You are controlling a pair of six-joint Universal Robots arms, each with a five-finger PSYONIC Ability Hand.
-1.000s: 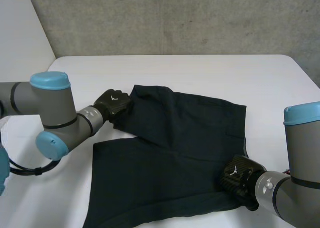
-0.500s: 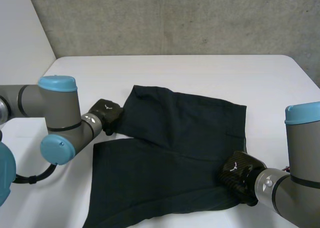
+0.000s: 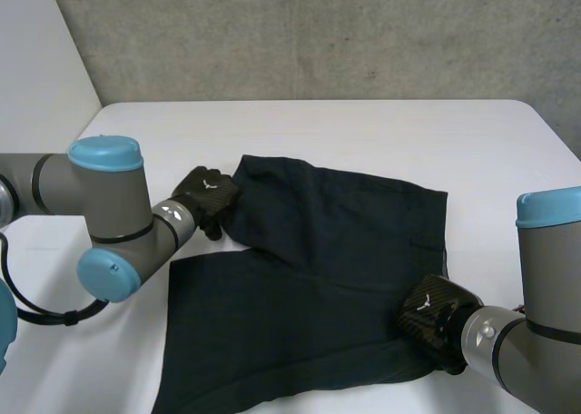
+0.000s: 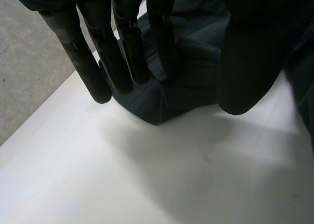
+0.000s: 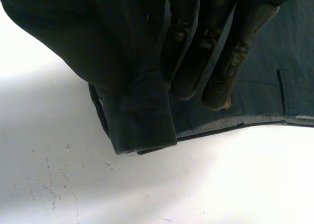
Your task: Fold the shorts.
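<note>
Dark navy shorts (image 3: 309,287) lie spread flat on the white table (image 3: 363,133). My left hand (image 3: 207,194) is at the hem corner of the far-left leg. In the left wrist view its fingers (image 4: 127,42) are straight and the thumb stands apart, with the leg's corner (image 4: 196,71) lying on the table below the fingertips. My right hand (image 3: 434,314) is at the near-right corner of the shorts. In the right wrist view its fingers (image 5: 206,37) and thumb pinch a folded bit of the waistband (image 5: 142,126), lifted slightly off the table.
A grey wall runs behind the table's far edge. Bare white table surrounds the shorts on the far side and at the right (image 3: 508,178). The left arm's elbow (image 3: 109,214) hangs over the table's left part.
My left hand drew back a little from the leg's hem, then returned to its corner. The right hand has stayed on the waistband corner.
</note>
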